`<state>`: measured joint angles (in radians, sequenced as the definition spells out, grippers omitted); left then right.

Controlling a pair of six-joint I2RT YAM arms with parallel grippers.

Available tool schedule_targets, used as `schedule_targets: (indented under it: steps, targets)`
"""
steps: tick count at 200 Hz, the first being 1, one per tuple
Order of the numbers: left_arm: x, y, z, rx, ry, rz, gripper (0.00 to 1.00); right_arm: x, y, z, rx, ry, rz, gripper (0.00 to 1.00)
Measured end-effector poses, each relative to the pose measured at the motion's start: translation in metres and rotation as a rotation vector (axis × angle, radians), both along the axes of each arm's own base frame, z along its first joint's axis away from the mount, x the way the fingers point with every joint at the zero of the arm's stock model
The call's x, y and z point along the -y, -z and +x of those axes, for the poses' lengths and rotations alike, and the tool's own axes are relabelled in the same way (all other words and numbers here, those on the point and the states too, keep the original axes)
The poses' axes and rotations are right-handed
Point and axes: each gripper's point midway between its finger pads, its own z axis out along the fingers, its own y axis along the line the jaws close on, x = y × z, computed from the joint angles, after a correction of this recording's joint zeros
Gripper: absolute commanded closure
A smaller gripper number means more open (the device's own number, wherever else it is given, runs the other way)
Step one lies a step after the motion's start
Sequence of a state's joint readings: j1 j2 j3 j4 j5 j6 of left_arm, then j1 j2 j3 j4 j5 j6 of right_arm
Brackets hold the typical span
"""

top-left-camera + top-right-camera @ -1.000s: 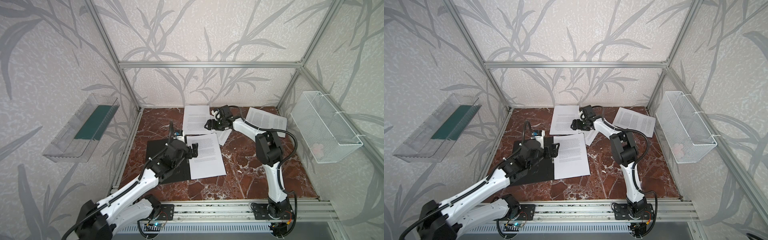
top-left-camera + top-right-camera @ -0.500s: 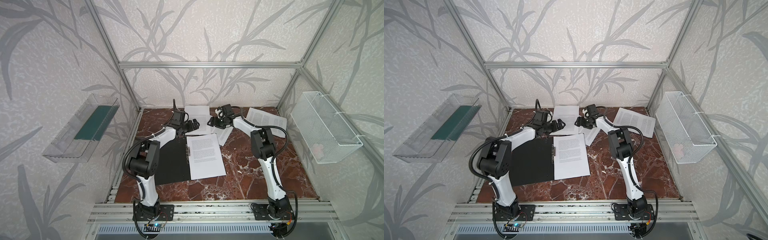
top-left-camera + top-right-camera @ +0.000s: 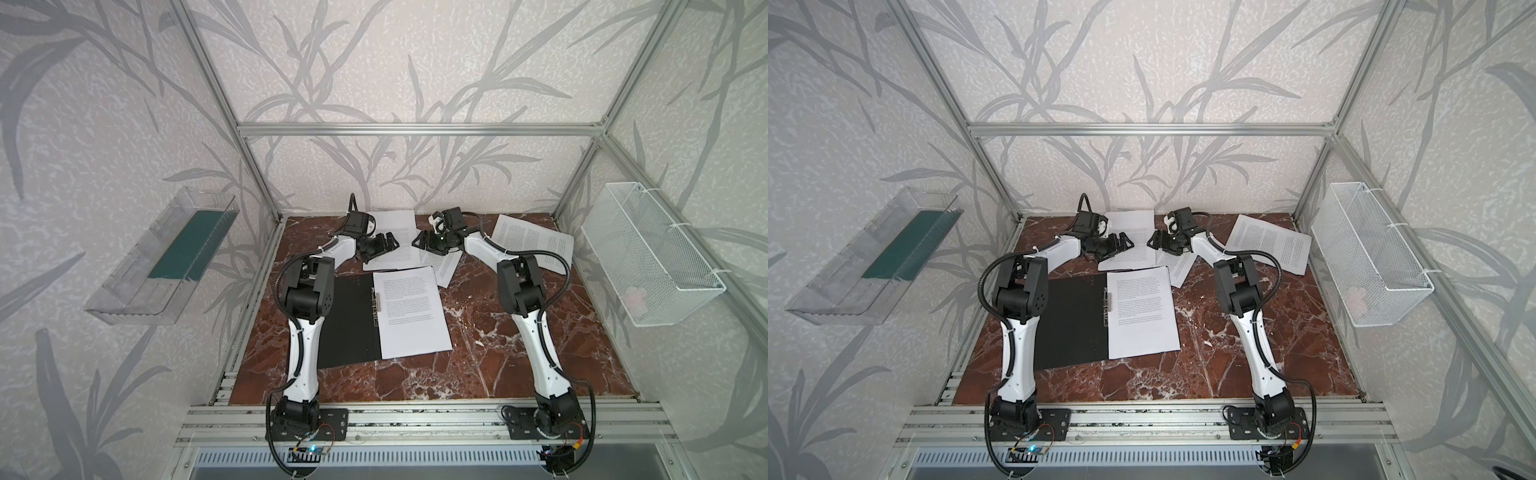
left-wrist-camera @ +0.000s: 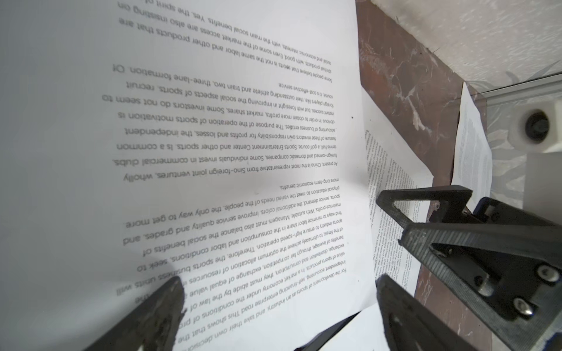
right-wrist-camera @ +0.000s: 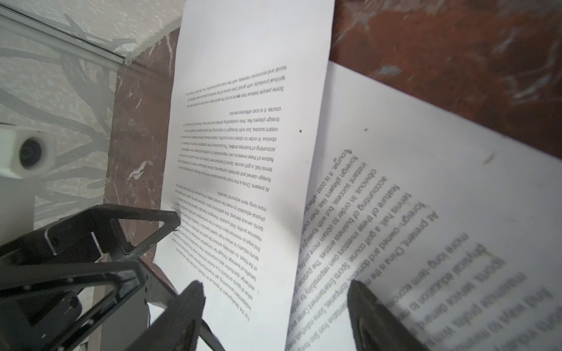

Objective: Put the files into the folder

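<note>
The folder (image 3: 349, 320) lies open and flat on the left-centre of the table, black inside up, with one printed sheet (image 3: 411, 311) on its right half. The other loose sheets (image 3: 399, 232), white with dense black text, overlap at the back, and one lies apart at the back right. The left gripper (image 3: 392, 243) hangs over them with jaws spread wide and empty, and the right gripper (image 3: 419, 242) faces it, jaws also apart and gripping nothing. All around: a red-brown marble table (image 3: 478, 365), leaf-patterned walls (image 3: 415, 83), a clear tray (image 3: 166, 257) on the left wall and a wire basket (image 3: 652, 253) on the right.
</note>
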<state>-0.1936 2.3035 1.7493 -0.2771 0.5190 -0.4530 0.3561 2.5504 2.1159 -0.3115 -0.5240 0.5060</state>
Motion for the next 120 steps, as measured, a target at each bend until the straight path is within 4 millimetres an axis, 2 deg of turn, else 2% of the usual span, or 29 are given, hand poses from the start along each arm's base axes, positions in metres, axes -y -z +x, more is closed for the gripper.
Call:
schedule_targets:
  steps: [31,120]
  targets:
    - [0.001,0.000,0.009,0.001,0.018,-0.007,0.01,-0.001,0.000,0.001,-0.012,0.007,0.016,0.26]
    - [0.007,0.001,0.009,0.009,0.044,-0.017,0.01,-0.021,-0.004,0.004,-0.038,-0.036,0.162,0.36]
